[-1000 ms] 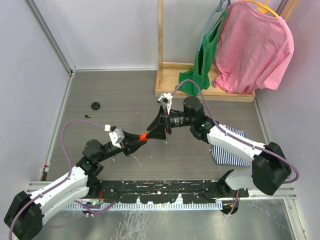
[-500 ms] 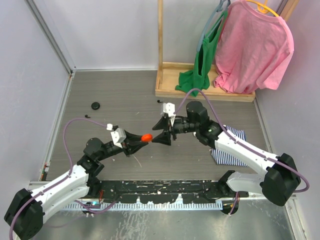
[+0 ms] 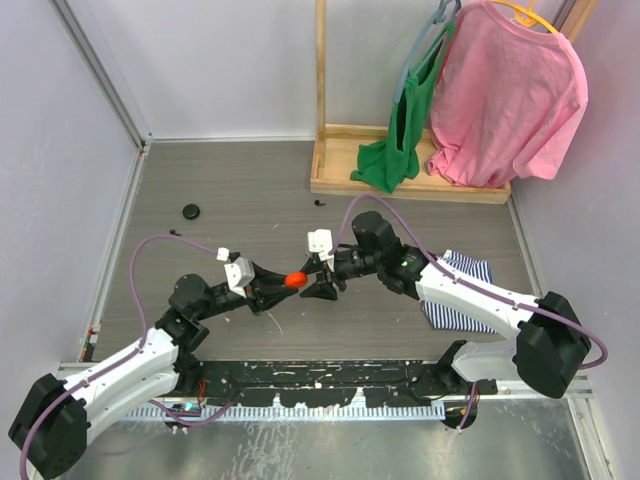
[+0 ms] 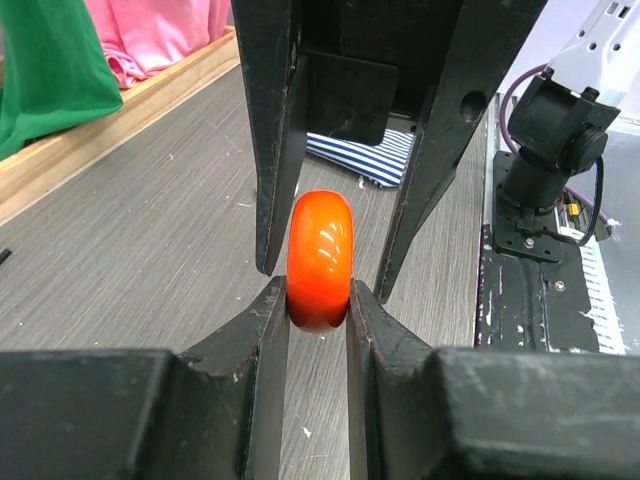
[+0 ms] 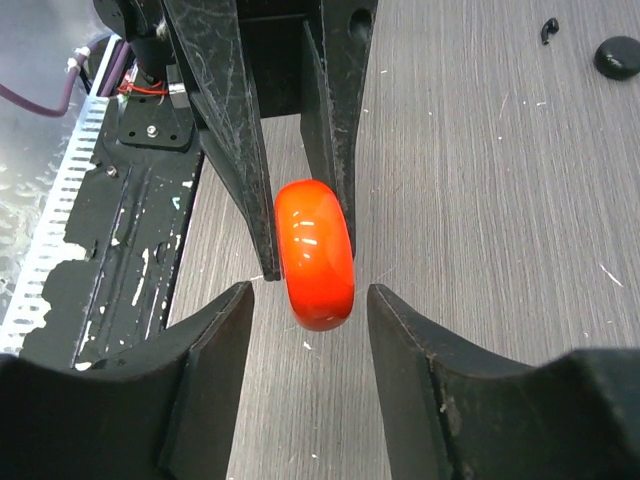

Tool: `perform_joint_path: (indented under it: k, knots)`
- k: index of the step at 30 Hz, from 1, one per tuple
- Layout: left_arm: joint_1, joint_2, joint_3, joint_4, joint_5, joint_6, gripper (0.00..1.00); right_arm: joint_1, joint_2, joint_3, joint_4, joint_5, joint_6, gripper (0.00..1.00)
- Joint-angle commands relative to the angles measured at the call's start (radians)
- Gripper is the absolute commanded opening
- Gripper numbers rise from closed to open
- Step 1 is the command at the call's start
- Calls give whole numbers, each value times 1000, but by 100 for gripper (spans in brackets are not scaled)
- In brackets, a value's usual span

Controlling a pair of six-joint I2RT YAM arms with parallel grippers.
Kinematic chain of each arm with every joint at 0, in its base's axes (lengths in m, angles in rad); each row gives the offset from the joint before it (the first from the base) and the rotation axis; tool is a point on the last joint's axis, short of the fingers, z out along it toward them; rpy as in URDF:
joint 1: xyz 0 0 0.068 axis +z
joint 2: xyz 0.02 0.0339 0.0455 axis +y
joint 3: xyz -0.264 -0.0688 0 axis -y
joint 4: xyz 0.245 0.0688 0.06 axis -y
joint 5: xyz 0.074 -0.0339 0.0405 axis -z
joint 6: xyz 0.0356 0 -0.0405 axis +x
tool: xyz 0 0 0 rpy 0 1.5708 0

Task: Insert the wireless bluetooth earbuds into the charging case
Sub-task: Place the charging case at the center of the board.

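A glossy orange-red round charging case [image 4: 320, 255] hangs above the floor, pinched edge-on at its lower rim by my left gripper [image 4: 318, 296], which is shut on it. From the other side my right gripper [image 5: 308, 290] stands open, a finger on each side of the case [image 5: 315, 252] with gaps on both flanks. In the top view the case [image 3: 295, 280] sits between the left gripper [image 3: 285, 282] and the right gripper [image 3: 316, 284]. A tiny black earbud [image 5: 548, 30] lies on the floor far left, next to a black disc [image 5: 617, 57].
A wooden rack [image 3: 333, 166] with a pink shirt [image 3: 510, 95] and a green cloth [image 3: 400, 140] stands at the back right. A striped cloth [image 3: 462, 300] lies under the right arm. The black disc [image 3: 190, 211] rests at the left. A black rail [image 3: 320, 378] runs along the near edge.
My right gripper has dropped lower at the case, its jaws narrowing a little, and now straddles it. The left gripper has kept its hold and barely moved.
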Motion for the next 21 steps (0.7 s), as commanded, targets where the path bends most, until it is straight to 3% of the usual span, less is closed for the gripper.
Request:
perform_joint_path:
  k: [1, 7, 21]
  knots:
    - [2, 0, 51, 54, 20, 4, 11, 5, -8, 39, 19, -10, -34, 53]
    - [2, 11, 57, 46, 27, 3, 12, 5, -11, 42, 11, -17, -34, 47]
    - [2, 32, 70, 36, 59, 3, 12, 6, -31, 63, -43, 2, -57, 47]
